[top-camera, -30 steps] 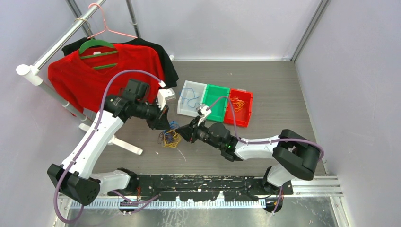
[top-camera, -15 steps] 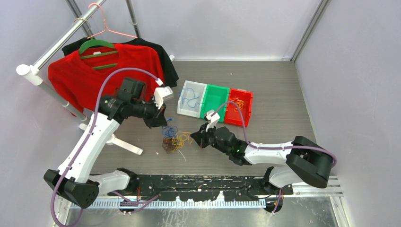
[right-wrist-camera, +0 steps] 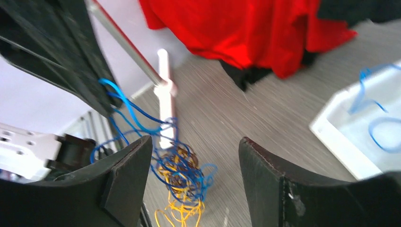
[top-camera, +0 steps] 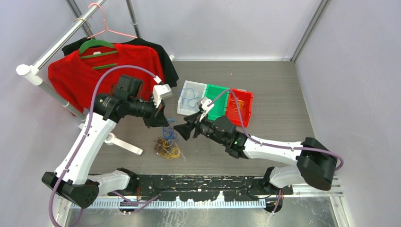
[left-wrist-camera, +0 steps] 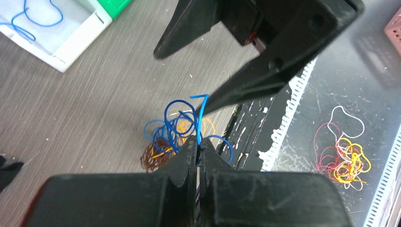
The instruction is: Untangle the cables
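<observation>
Seen from above, two robot arms reach over a grey wood-grain tabletop (top-camera: 279, 90). The left gripper (top-camera: 161, 120) is clenched on a single blue strand (left-wrist-camera: 202, 111), which is pinched between its closed tips and held up off the tabletop. More blue loops trail down from that strand to the rest of the cables (top-camera: 166, 147). They form a small clump of blue, yellow-orange and dark brown wire lying on the tabletop, just below and between the two grippers.

The right gripper (top-camera: 181, 130) faces the left one from the right, its jaws spread wide and grasping nothing. In the left wrist view, one of its fingertips (left-wrist-camera: 213, 101) sits just beside the free upper end of the blue strand. Whether the two touch cannot be told.

Behind the grippers, three small bins stand in a row. The clear bin (top-camera: 198, 87) has blue wire in it, the green bin (top-camera: 218, 92) is next, and the red bin (top-camera: 243, 118) has orange wire in it. At the far left, a red shirt (top-camera: 80, 78) hangs on a rack (top-camera: 52, 49).
</observation>
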